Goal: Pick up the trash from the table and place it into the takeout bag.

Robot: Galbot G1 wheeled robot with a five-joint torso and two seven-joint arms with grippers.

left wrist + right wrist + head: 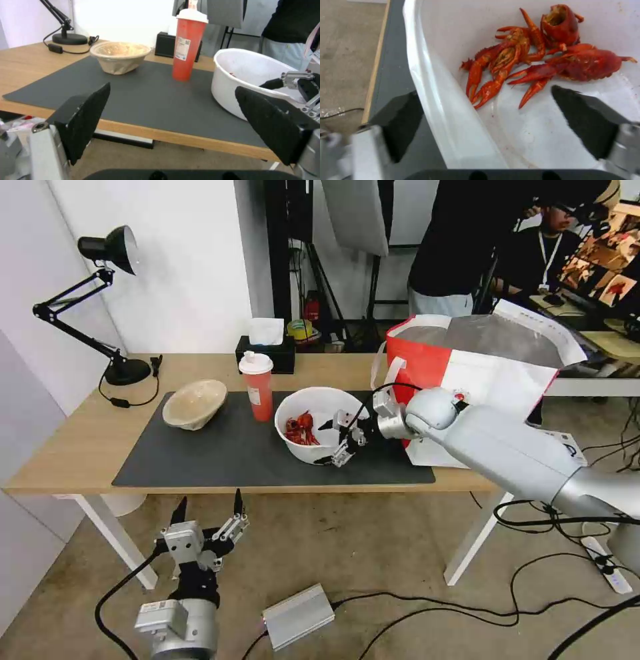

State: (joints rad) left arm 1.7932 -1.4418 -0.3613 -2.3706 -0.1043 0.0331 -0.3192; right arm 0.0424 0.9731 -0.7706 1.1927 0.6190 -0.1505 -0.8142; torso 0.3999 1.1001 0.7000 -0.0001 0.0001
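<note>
Head view: on the long light-wood table (80, 447) with its dark grey mat (233, 453) stand, from the robot's left to right, a shallow beige pulp bowl (194, 404), a tall red cup with a white lid (257, 386) and a large white round bowl (319, 432) holding red crayfish scraps (301, 429). A boxy white-and-red takeout bag with silver foil lining (477, 373) stands open at the table's right end, just beside the white bowl. The right gripper (337, 442) is spread wide across the white bowl's near-right rim, one finger inside and one outside. The left gripper (209, 508) hangs in front of the table's front edge, above the height of its top, fingers wide apart and holding nothing. A black tissue box (267, 355) and a black desk lamp (107, 300) sit along the back.

Left wrist view: between the spread black pads (87, 117) show the mat, the pulp bowl (119, 59), the red cup (185, 45) and the white bowl (246, 75), with the right gripper (301, 92) at its rim.

Right wrist view: the white bowl's wall (436, 100) runs between the two open pads (586, 120); the crayfish scraps (540, 55) lie on the bowl's floor.
</note>
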